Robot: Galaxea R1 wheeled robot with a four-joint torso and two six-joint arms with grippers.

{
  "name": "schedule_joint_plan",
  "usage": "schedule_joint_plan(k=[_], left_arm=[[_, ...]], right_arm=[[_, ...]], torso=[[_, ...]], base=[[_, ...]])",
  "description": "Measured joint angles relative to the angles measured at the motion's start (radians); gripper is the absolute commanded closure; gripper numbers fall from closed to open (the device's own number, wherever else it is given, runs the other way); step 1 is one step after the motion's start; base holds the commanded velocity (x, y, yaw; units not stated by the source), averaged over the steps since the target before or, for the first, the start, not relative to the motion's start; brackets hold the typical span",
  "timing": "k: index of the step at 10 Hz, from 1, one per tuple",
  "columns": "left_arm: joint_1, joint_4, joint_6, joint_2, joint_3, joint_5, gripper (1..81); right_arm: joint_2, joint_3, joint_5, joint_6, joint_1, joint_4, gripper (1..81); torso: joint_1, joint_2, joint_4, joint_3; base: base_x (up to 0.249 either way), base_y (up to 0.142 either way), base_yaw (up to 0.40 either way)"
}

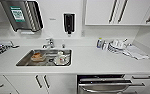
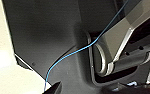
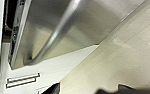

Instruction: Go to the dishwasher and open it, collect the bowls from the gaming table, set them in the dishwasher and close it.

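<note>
White table (image 1: 96,61) carried one steel sink (image 1: 23,62); below it, one dishwasher (image 1: 103,86) stood ajar, its lower part cut off. Bar handle (image 3: 58,30) seen close by right wrist. Either gripper's state: empty.

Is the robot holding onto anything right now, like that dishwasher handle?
No. The dishwasher is partly open, and its bar handle shows bare, with nothing gripping it, in the right wrist view.
</note>
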Motion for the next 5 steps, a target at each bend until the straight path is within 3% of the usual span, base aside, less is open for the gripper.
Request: schedule_joint_plan(k=[3,5], left_arm=[[-0.001,0.0,0.0,0.001,-0.001,-0.015,1.0],[-0.001,0.0,0.0,0.003,0.0,-0.074,1.0]], right_arm=[[-0.071,0.1,0.022,-0.004,-0.086,-0.089,1.0],[-0.033,0.085,0.033,-0.005,-0.168,-0.196,1.0]], torso=[[0.0,0.0,0.0,0.0],[0.0,0.0,0.0,0.0]], base=[[0.0,0.0,0.0],[0.0,0.0,0.0]])
